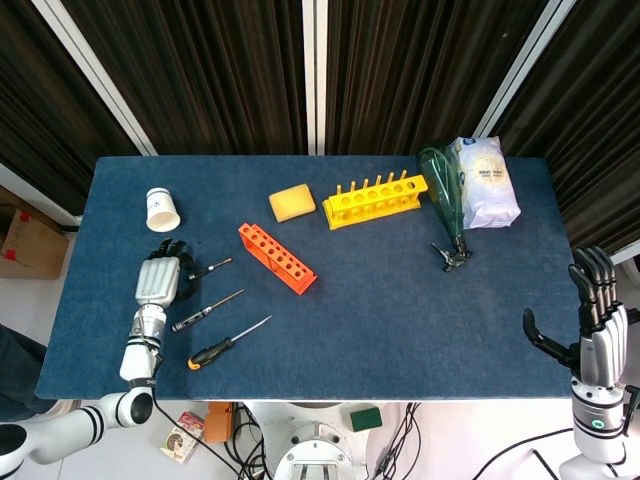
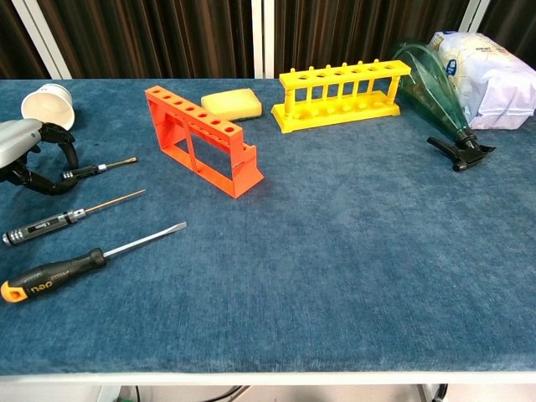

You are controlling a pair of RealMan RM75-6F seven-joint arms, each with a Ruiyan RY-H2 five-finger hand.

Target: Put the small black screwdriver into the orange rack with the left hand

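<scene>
The small black screwdriver (image 1: 210, 266) (image 2: 105, 167) lies on the blue table at the left, its metal tip pointing towards the orange rack (image 1: 277, 258) (image 2: 201, 138). My left hand (image 1: 158, 280) (image 2: 29, 151) sits over its handle end, with thumb and fingers curled in around the handle, which still rests on the cloth. The orange rack stands upright and slantwise a little to the right, its row of holes showing nothing in them. My right hand (image 1: 598, 320) hangs off the table's front right corner with its fingers spread, holding nothing.
Two longer screwdrivers lie in front of the left hand: a slim one (image 2: 71, 216) and one with an orange-capped black handle (image 2: 50, 276). A white cup (image 2: 48, 107) lies behind the hand. At the back are a yellow sponge (image 1: 292, 202), a yellow rack (image 1: 377, 199), a green spray bottle (image 1: 445, 205) and a white bag (image 1: 483, 182).
</scene>
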